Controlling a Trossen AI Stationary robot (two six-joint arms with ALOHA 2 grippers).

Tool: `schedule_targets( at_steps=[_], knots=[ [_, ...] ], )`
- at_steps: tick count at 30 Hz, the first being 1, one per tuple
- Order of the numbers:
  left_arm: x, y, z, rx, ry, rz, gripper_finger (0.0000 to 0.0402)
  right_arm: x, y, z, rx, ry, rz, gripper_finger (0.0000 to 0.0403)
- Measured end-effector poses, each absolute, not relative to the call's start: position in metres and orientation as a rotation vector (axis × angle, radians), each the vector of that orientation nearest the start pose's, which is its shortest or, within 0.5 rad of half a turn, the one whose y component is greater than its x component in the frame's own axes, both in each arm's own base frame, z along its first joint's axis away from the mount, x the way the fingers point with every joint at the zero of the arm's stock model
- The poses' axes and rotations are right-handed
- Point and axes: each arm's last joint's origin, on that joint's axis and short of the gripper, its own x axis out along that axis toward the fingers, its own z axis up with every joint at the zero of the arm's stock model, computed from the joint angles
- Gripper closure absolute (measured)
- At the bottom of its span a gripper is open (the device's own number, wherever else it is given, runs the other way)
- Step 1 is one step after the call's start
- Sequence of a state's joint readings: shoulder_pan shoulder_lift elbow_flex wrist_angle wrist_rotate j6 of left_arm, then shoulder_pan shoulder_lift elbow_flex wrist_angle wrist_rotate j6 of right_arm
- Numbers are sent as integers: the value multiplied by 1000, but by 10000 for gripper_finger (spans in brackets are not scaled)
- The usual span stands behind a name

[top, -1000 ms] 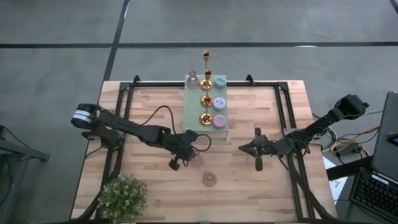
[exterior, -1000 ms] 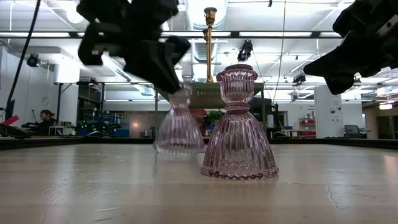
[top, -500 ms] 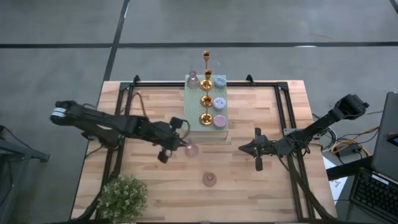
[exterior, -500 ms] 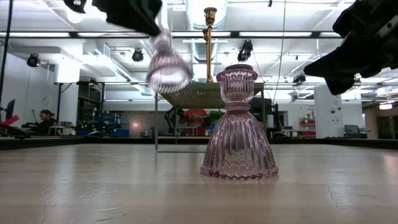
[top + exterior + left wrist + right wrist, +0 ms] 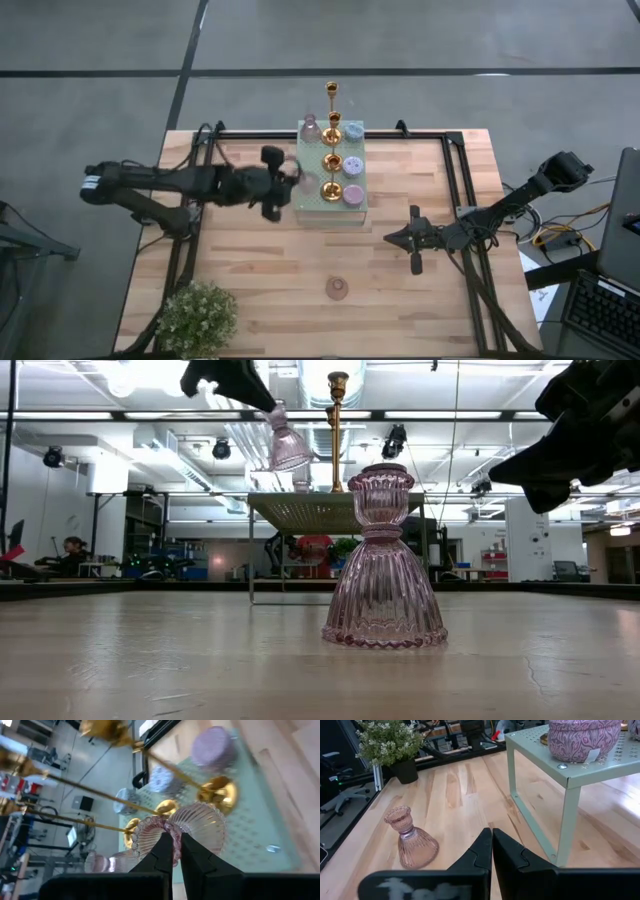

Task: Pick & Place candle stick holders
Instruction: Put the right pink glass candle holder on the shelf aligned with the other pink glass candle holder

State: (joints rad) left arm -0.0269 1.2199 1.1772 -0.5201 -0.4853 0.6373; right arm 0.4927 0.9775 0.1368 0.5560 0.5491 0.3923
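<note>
My left gripper (image 5: 284, 188) is shut on a pinkish clear glass holder (image 5: 305, 183) in the air at the left side of the pale green perforated block (image 5: 318, 207). In the low view the holder (image 5: 288, 447) is above the block's top. A second pink glass holder (image 5: 337, 289) stands on its wide base on the table, nearer the front. On the block stand three gold holders (image 5: 331, 160), three lavender ones (image 5: 352, 165) and one more pink glass one (image 5: 310, 127). My right gripper (image 5: 392, 238) is shut and empty, right of the block. My left gripper pinches the rim of the holder's narrow cup end (image 5: 161, 828) between its two fingertips (image 5: 165, 851). The holder is lifted clear and tilted, with its wide ribbed base (image 5: 291, 458) slanting down and away from the fingers.
A bushy potted plant (image 5: 197, 316) stands at the table's near left corner. Black frame rails (image 5: 190, 240) run along the table's left and right sides. Bare wood lies between the block and the near edge, around the standing glass holder (image 5: 412, 840).
My left gripper has lifted the pink glass holder off the table and carried it up and toward the far edge, to the left side of the green block. The holder has gone from upright on the wood to tilted in the air. The right arm has kept still.
</note>
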Motion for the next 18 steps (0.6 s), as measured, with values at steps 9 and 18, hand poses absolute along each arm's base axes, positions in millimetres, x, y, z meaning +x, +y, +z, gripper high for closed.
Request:
schedule_targets(
  at_steps=[9, 18],
  knots=[
    [280, 68, 346, 712, 832, 350, 383, 156, 67, 153, 247, 234, -104, 394],
    [305, 95, 325, 693, 924, 334, 384, 155, 66, 152, 244, 239, -106, 394]
  ],
)
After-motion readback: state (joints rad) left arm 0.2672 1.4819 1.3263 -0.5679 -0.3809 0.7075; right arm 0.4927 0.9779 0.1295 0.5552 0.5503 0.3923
